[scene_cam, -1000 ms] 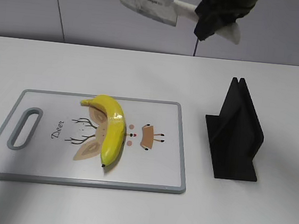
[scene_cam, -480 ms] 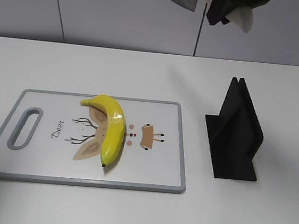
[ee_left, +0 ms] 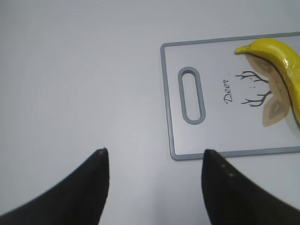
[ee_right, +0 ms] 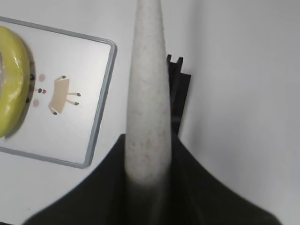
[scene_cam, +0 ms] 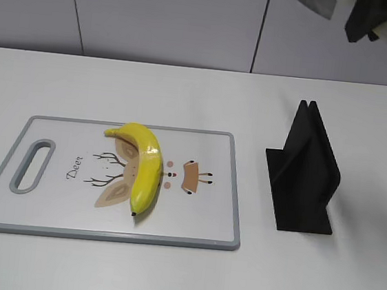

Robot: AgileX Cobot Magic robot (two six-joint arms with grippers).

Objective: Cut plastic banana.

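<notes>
1. The right gripper (ee_right: 147,187) is clamped around the pale speckled handle of a knife (ee_right: 149,93), which runs straight up the middle of the right wrist view. In the exterior view this gripper (scene_cam: 373,18) sits at the top right corner, high above the counter, with only a corner of the grey blade (scene_cam: 312,2) in frame.

2. Below the knife stands the black knife stand (scene_cam: 305,174), upright on the counter (scene_cam: 185,89) just right of the cutting board. Its slot is empty.

3. The left gripper (ee_left: 154,164) hangs with its two dark fingers spread and nothing between them, above bare counter just off the handle end of the board.

4. The cutting board (scene_cam: 198,229), white with a grey rim and a deer drawing, lies flat at left centre.

5. The plastic banana (scene_cam: 146,168) rests on the middle of the board, over the deer print, stem end toward the far edge and dark tip toward the near edge. It looks whole, with no gap or split visible.

6. Judged from this, the knife is in hand, but the cut itself is already done: the blade is well apart from the banana and off to its right. Left to do, it seems: bring the knife over the black stand and put it into the slot.
</notes>
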